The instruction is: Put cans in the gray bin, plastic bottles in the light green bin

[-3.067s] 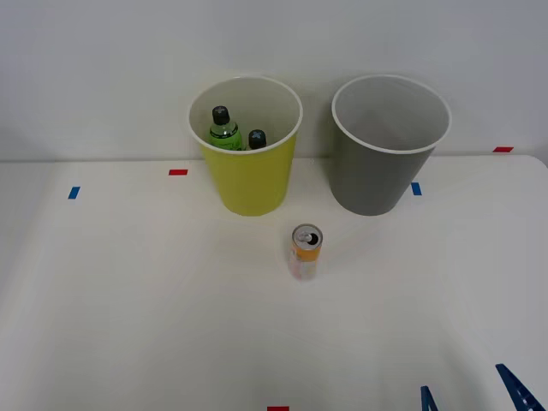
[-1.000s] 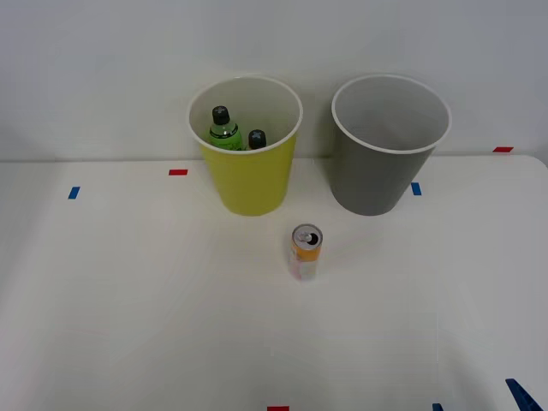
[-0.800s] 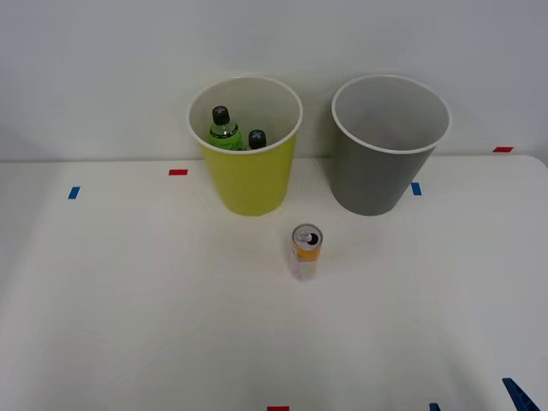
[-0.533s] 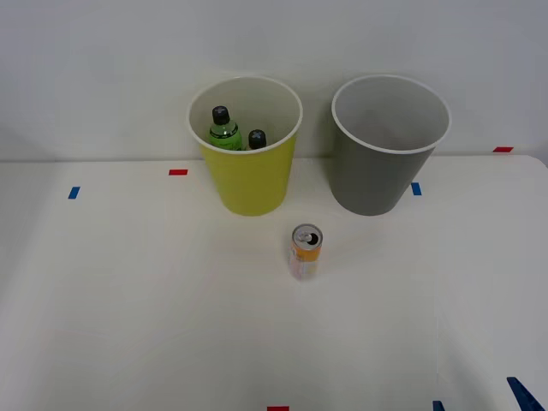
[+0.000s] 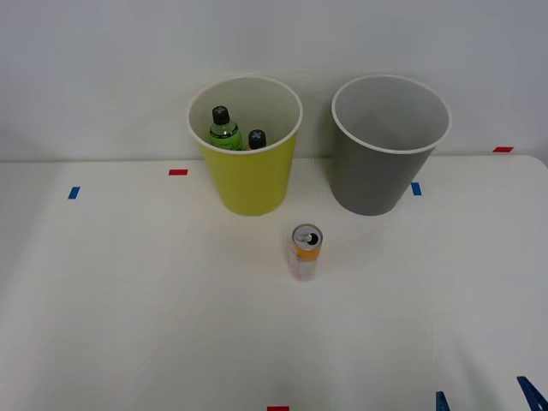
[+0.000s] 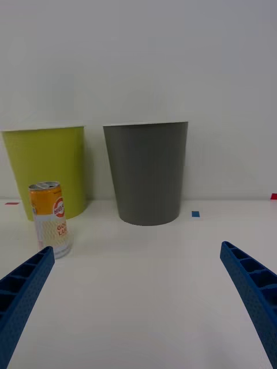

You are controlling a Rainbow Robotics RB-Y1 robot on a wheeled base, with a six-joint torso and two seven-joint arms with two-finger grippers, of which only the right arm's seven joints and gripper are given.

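Two large tapered round plastic bins stand side by side at the far edge of your white table, against the pale wall: the yellow-green one with the white rim on the robot's left and the gray one with the white rim on its right, near each other but not touching. Look into the yellow-green bin and you see two small plastic bottles with black screw caps, a green one and, just beside it, a second one of which little more than the cap shows above the rim. You cannot see any can inside the gray bin from the front view; its pale inner wall is what shows. One slim drink can, orange-yellow above pale pink with a silver top, stands upright on the table in front of the gap between the bins, apart from both. Your right claw sits low at the near right corner of the table, well apart from the can, its blue ribbed fingers spread wide and holding nothing. Small red and blue tape marks dot the tabletop.
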